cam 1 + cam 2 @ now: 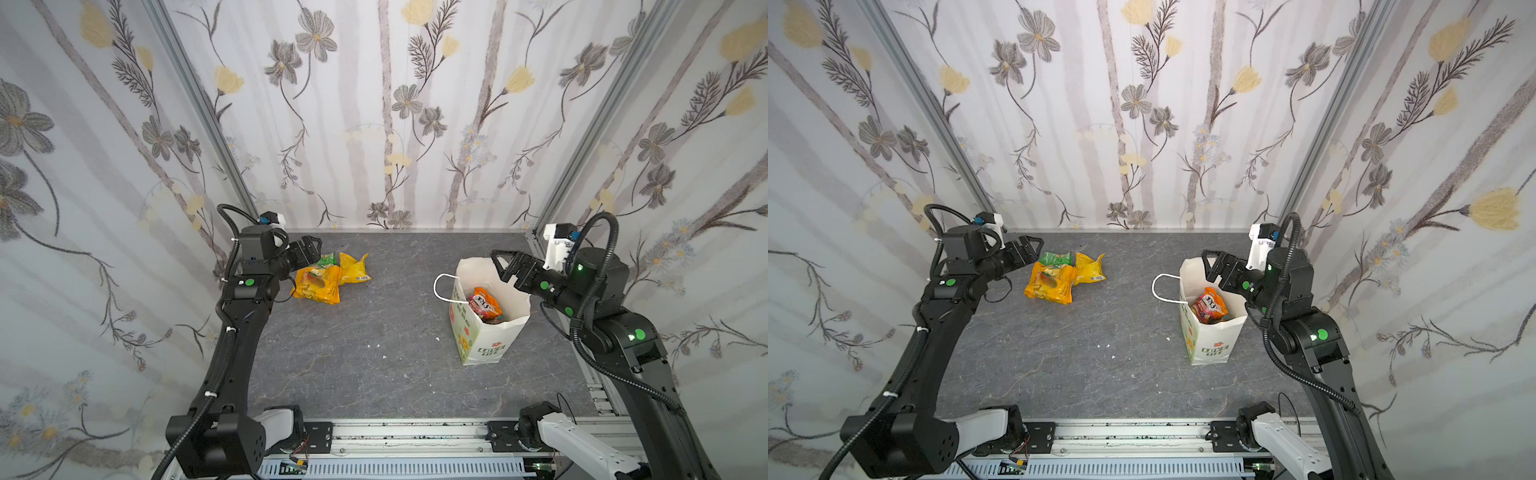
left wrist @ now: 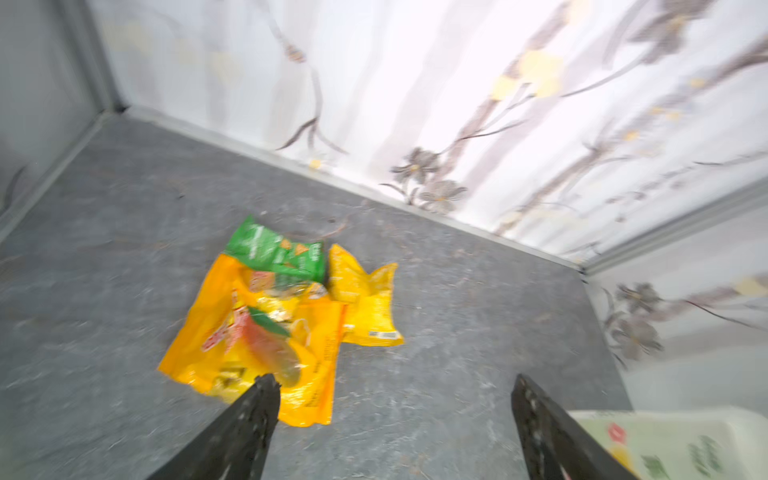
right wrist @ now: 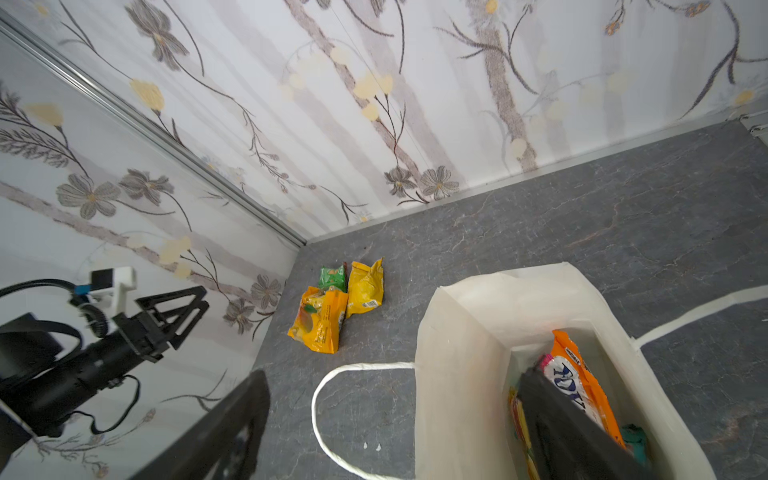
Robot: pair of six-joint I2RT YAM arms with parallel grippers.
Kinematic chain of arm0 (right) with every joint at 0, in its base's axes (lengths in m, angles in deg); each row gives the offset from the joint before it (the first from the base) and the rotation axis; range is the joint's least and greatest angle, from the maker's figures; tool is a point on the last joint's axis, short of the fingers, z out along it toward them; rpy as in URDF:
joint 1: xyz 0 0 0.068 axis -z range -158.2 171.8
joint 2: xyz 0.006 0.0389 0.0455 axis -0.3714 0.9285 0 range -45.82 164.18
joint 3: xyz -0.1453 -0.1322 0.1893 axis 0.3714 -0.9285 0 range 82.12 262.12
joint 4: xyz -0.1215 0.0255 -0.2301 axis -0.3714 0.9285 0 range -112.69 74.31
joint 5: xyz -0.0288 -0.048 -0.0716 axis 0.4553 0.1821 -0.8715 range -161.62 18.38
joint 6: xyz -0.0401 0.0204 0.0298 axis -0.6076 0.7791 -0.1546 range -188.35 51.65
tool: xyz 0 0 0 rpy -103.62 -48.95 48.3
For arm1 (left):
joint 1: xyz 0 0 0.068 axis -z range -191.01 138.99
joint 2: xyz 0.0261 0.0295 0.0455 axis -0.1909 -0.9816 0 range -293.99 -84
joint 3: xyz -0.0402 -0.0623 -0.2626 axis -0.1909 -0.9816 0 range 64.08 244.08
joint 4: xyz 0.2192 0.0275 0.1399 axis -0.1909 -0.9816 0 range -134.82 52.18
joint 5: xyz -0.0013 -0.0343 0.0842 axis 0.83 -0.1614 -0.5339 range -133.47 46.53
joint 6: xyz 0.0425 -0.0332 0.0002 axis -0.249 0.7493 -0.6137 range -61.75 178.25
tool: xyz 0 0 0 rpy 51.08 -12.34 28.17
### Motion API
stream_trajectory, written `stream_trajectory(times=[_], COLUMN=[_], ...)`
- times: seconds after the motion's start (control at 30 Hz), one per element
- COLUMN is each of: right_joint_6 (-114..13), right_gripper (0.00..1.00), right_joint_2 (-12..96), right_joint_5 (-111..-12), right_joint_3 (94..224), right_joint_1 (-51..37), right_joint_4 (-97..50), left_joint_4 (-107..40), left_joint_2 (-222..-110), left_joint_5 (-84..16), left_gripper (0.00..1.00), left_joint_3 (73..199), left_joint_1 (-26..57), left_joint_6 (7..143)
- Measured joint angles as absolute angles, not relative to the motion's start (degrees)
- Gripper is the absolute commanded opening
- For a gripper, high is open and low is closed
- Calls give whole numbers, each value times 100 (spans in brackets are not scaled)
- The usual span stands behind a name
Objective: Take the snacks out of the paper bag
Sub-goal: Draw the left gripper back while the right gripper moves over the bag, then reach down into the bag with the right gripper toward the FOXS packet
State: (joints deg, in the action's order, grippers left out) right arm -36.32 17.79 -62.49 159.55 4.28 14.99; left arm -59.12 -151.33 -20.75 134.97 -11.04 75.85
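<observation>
The white paper bag (image 1: 484,345) stands upright at the right of the grey table in both top views, its cord handle (image 1: 440,286) hanging to the left. Inside it shows an orange snack packet (image 1: 484,305), and other packets sit beneath it (image 3: 590,374). My right gripper (image 1: 505,264) is open at the bag's mouth, both fingers above it and neither inside. At the back left lie three snacks: a green one (image 1: 328,259), a yellow one (image 1: 353,270) and an orange-yellow one (image 1: 318,284). My left gripper (image 2: 392,380) hangs open and empty well above them.
Floral-papered walls close in the table on the left, back and right. A metal rail (image 1: 415,432) with both arm bases runs along the front edge. A few white crumbs (image 1: 376,345) lie mid-table.
</observation>
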Motion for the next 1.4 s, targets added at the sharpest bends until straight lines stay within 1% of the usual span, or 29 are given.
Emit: stream_trajectory(times=[0.2, 0.3, 0.43, 0.73, 1.03, 1.4], right_joint_6=[-3953, -4051, -4189, -4366, -4484, -4484], right_gripper=[86, 83, 80, 78, 79, 86], right_joint_2=[2371, 2627, 2970, 3547, 4011, 4288], right_joint_5=[-6197, -6370, -6743, -7073, -7229, -7362], right_joint_3=[16237, 16329, 16375, 16099, 15726, 15094], right_joint_1=[260, 194, 111, 15, -59, -59], right_joint_4=[2209, 2508, 2884, 3271, 3378, 2989], left_joint_4=[-6152, -6364, -6738, -7555, -7940, -8134], left_joint_2=[-14328, -14048, -13865, -13902, -14116, -14164], left_joint_5=[-1231, -932, -685, -855, -1201, -1655], left_gripper=[96, 100, 100, 100, 100, 100], left_joint_3=[13908, 14081, 14376, 14940, 15182, 15182], left_joint_1=[-258, 245, 894, 1934, 2426, 2655], left_joint_6=[6803, 6394, 5904, 5305, 5111, 5048])
